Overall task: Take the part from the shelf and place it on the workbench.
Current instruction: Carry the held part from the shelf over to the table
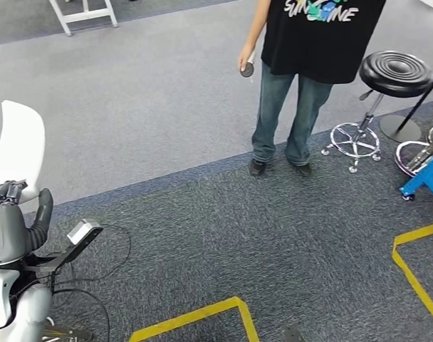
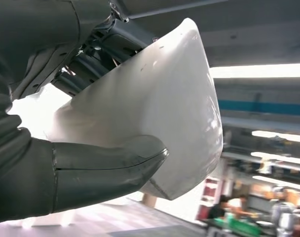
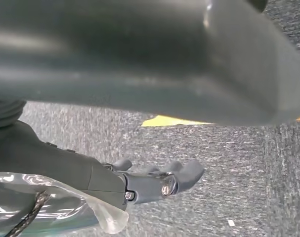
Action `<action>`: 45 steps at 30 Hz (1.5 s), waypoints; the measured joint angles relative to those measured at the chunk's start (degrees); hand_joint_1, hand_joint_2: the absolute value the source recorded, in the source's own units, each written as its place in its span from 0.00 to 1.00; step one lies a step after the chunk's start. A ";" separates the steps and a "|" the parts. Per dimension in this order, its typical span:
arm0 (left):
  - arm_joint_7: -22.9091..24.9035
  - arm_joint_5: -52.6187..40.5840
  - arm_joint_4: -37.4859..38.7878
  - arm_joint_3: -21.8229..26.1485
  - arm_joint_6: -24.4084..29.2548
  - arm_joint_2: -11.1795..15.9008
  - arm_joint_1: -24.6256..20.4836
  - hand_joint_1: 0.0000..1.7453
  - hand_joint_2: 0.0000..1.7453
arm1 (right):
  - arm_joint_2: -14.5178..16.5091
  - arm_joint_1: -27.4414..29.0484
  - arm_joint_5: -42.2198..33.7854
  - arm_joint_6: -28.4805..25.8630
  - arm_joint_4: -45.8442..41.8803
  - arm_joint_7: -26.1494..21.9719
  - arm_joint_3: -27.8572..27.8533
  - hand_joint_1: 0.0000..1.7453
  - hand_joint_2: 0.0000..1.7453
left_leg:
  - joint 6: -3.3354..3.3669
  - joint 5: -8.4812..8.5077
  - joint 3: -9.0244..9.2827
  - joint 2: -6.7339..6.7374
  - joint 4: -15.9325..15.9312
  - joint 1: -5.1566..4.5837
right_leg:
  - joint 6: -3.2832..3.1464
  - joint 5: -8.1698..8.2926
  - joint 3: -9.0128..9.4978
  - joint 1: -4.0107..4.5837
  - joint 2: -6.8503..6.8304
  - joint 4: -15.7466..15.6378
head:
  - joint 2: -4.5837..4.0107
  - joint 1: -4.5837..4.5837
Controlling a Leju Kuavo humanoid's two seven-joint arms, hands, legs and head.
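Left hand (image 1: pixel 10 214) has its thumb and fingers clamped on the white curved part (image 1: pixel 18 146), which sticks up above it. Right hand (image 3: pixel 156 180) hangs over carpet, fingers loosely apart, holding nothing.

Glossy white shell, matt grey fingers, rough carpet.

The part (image 2: pixel 170 108) is showing a smooth, shiny white surface, probably moulded plastic, catching highlights where the left hand (image 2: pixel 48 163) is gripping it with matt, rubbery-looking grey covers. The floor (image 1: pixel 214 235) is looking like coarse, speckled carpet, with flat yellow tape (image 1: pixel 204 313). At the upper right, the stool (image 1: pixel 395 71) is showing a ribbed black seat over a gleaming chrome base.
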 joint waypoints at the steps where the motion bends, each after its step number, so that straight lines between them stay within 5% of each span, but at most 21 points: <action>1: 0.32 -0.15 0.01 -0.21 0.00 0.00 0.00 1.00 1.00 | -0.01 -0.02 -0.13 0.00 0.01 -0.02 0.00 0.00 0.00 | 0.00 1.25 0.71 0.20 -1.37 0.08 | 0.04 -0.13 0.13 0.06 -0.86 0.01 | 0.00 0.01; 4: 1.16 -0.73 0.02 -0.84 0.00 -0.01 -0.28 1.00 1.00 | -0.01 -0.19 -0.39 0.02 0.01 -0.28 0.00 0.00 0.00 | 0.75 5.86 6.74 3.57 -12.70 -0.45 | 0.52 -0.74 0.78 0.31 -2.96 0.05 | 0.00 -0.02; 6: 1.59 -1.11 0.02 -1.44 0.00 -0.02 -0.55 1.00 1.00 | -0.01 -0.25 -0.50 0.10 0.00 -0.45 0.00 0.00 0.00 | 1.52 6.13 8.37 5.27 -16.07 -1.12 | 1.06 -1.15 1.11 0.60 -4.26 0.03 | 0.00 0.00; 8: 1.90 -1.35 0.02 -1.86 0.00 0.01 -0.63 1.00 1.00 | 0.00 -0.35 -0.54 0.25 -0.02 -0.51 0.00 0.00 0.00 | 2.18 6.19 8.31 4.03 -16.41 -1.22 | 1.60 -1.47 1.44 0.65 -5.32 -0.11 | 0.00 0.03; 10: 2.28 -1.57 0.02 -2.10 0.02 0.04 -0.83 1.00 1.00 | 0.00 -0.44 -0.56 0.40 -0.04 -0.59 0.00 0.00 0.00 | 2.86 6.46 8.48 2.63 -16.87 -0.93 | 2.09 -2.79 0.80 0.38 -3.20 1.50 | 0.00 0.09; 12: 2.78 -1.95 0.02 -2.68 0.03 -0.02 -1.16 1.00 1.00 | -0.01 -0.39 -0.66 0.56 -0.04 -0.67 -0.01 0.00 0.00 | 3.39 6.59 8.58 1.22 -17.09 -0.68 | 2.38 -6.09 -2.46 0.17 0.38 8.11 | 0.00 0.31; 14: 3.36 -2.38 0.04 -3.42 0.02 -0.09 -1.28 1.00 1.00 | -0.01 -0.26 -0.81 0.72 -0.02 -0.71 -0.01 0.00 0.00 | 3.60 6.55 8.59 -0.35 -17.07 -0.67 | 2.55 -8.76 -6.81 0.16 1.55 15.98 | 0.00 0.45; 16: 3.87 -2.63 0.06 -3.95 0.01 -0.08 -1.30 1.00 1.00 | -0.01 -0.16 -0.95 0.80 -0.01 -0.75 -0.01 0.00 0.00 | 3.58 6.52 8.72 -2.05 -17.01 -0.64 | 2.62 -7.15 -8.15 0.11 1.73 16.70 | 0.00 0.44; 19: 4.26 -2.72 0.06 -4.59 0.00 -0.07 -1.49 1.00 1.00 | -0.02 -0.14 -1.07 0.84 0.01 -0.85 -0.02 0.00 0.00 | 3.03 6.18 8.73 -4.48 -16.40 -0.52 | 2.68 -0.62 -3.89 -0.48 4.99 5.38 | 0.00 0.44; 22: 4.41 -2.90 0.06 -4.96 -0.02 -0.08 -1.76 1.00 1.00 | -0.03 -0.21 -1.20 0.87 0.07 -0.93 -0.02 0.00 0.00 | 1.88 6.25 7.86 -6.55 -15.90 -0.28 | 2.32 0.13 -1.75 -0.70 7.65 1.20 | 0.00 0.37; 23: 4.52 -3.05 0.06 -5.02 -0.05 -0.07 -1.78 1.00 1.00 | -0.04 -0.24 -1.25 0.87 0.08 -0.97 -0.02 0.00 0.00 | 1.51 6.42 7.66 -7.17 -16.02 -0.12 | 2.01 0.18 -1.62 -0.64 6.93 1.22 | 0.00 0.35; 25: 4.79 -3.41 0.06 -5.10 -0.28 -0.03 -1.92 1.00 1.00 | -0.10 -0.26 -1.29 0.88 0.09 -1.05 -0.03 0.00 0.00 | 1.00 5.78 7.11 -5.59 -15.02 -0.18 | 1.27 0.37 -1.23 -0.62 5.33 0.75 | 0.00 0.20; 28: 5.34 -4.23 0.07 -5.69 -1.31 -0.15 -2.58 1.00 1.00 | -0.15 -0.19 -1.36 1.00 0.10 -1.29 -0.04 0.00 0.00 | 0.54 1.24 3.07 -0.81 -6.20 -0.28 | 0.47 0.33 -0.74 -0.34 2.61 0.35 | 0.00 -0.15; 31: 5.81 -5.03 0.15 -6.33 -2.17 -0.42 -2.76 1.00 1.00 | -0.16 -0.14 -1.57 1.08 0.17 -1.51 -0.04 0.00 0.00 | 0.48 0.20 0.37 0.07 -0.53 -0.17 | 0.27 -0.03 -0.56 -0.04 -0.12 0.40 | 0.00 -0.17; 34: 6.20 -5.56 0.19 -6.81 -2.90 -0.69 -3.28 1.00 1.00 | -0.16 -0.28 -1.68 1.21 0.20 -1.60 -0.04 0.00 0.00 | 1.30 5.19 5.44 2.21 -10.01 -0.63 | 0.46 -0.57 0.07 0.29 -2.20 0.41 | 0.00 -0.17; 36: 6.41 -5.90 0.19 -7.31 -3.48 -1.01 -3.90 1.00 1.00 | -0.16 -0.34 -1.79 1.40 0.22 -1.60 -0.04 0.00 0.00 | 2.12 6.17 8.02 4.25 -15.15 -1.35 | 0.87 -0.92 0.35 0.59 -3.44 0.41 | 0.00 -0.16; 38: 6.50 -6.18 0.19 -7.71 -4.08 -1.35 -4.23 1.00 1.00 | -0.15 -0.47 -1.91 1.46 0.23 -1.52 -0.04 0.00 0.00 | 2.71 5.81 8.21 3.87 -16.16 -1.68 | 1.38 -1.14 0.61 0.74 -4.84 0.24 | 0.00 -0.14; 39: 6.51 -6.30 0.18 -7.83 -4.39 -1.51 -4.25 1.00 1.00 | -0.14 -0.60 -1.96 1.40 0.23 -1.44 -0.04 0.00 0.00 | 2.94 5.95 8.29 3.17 -16.41 -1.54 | 1.67 -1.37 0.70 0.70 -4.94 0.25 | 0.00 -0.09; 41: 6.54 -6.45 0.16 -8.03 -4.95 -1.91 -4.49 1.00 1.00 | -0.14 -0.85 -1.99 1.21 0.25 -1.30 -0.04 0.00 0.00 | 3.48 6.21 8.65 1.92 -16.96 -1.08 | 2.17 -2.93 -0.19 0.55 -2.58 2.46 | 0.00 0.01; 43: 6.58 -6.72 0.15 -8.44 -5.62 -2.50 -4.78 1.00 1.00 | -0.15 -0.88 -1.89 1.09 0.31 -1.12 -0.04 0.00 0.00 | 3.82 6.29 8.79 0.65 -17.09 -0.83 | 2.44 -6.14 -3.80 0.38 0.65 9.47 | 0.00 0.26; 45: 6.59 -7.06 0.16 -8.97 -6.36 -3.01 -4.76 1.00 1.00 | -0.19 -0.75 -1.70 1.07 0.37 -0.94 -0.03 0.00 0.00 | 3.91 6.27 8.81 -0.89 -17.06 -0.82 | 2.62 -8.07 -7.97 0.31 1.54 16.49 | 0.00 0.40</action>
